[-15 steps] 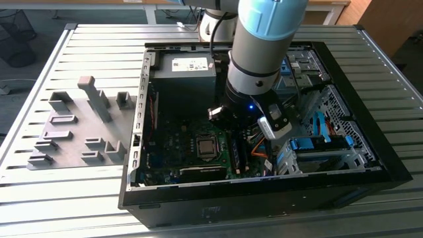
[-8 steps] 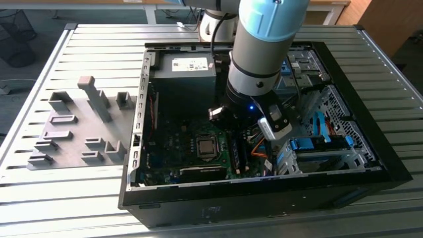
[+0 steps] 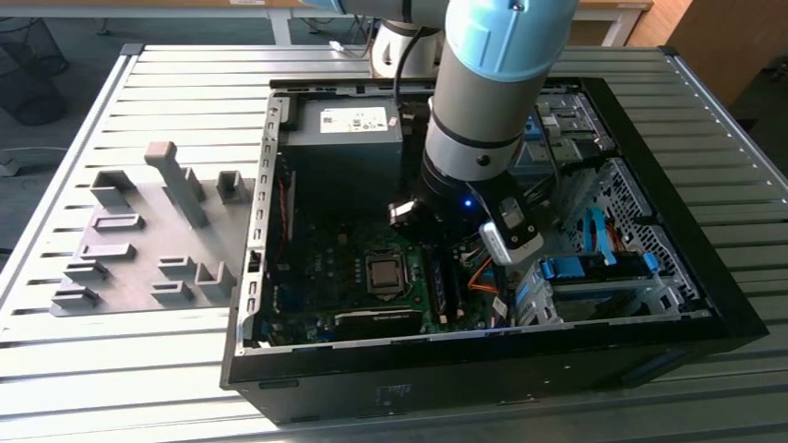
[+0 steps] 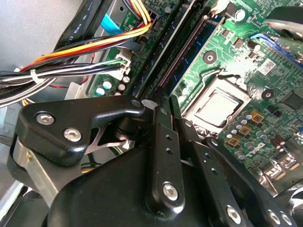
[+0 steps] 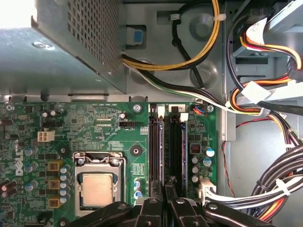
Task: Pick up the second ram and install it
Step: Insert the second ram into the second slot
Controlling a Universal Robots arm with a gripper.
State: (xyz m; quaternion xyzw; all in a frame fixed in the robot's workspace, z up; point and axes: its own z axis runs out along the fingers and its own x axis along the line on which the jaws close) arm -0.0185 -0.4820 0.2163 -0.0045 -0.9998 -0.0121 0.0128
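Ram: two sticks stand edge-up in alternate slots on the board [image 5: 94,127], beside the processor [image 5: 97,188]; the second ram [image 5: 176,149] is the one farther from it.
Long axis: runs lengthwise along its slot, parallel to its neighbour [image 5: 156,151].
Tool [image 5: 165,196]: fingers nearly together over the slots' middle; grip cannot be told.
Computer case [image 3: 689,277]: one, open on the desk [image 3: 185,92].

Green motherboard [image 5: 109,137] with silver CPU [image 5: 96,188] and black slots; black gripper [image 5: 165,201] with silver screws. Cable bundle [image 4: 85,56] yellow, orange, red, black, white. Black case [image 3: 493,369], grey ribbed table [image 3: 148,369], grey holder blocks [image 3: 148,240], blue brackets [image 3: 579,269].
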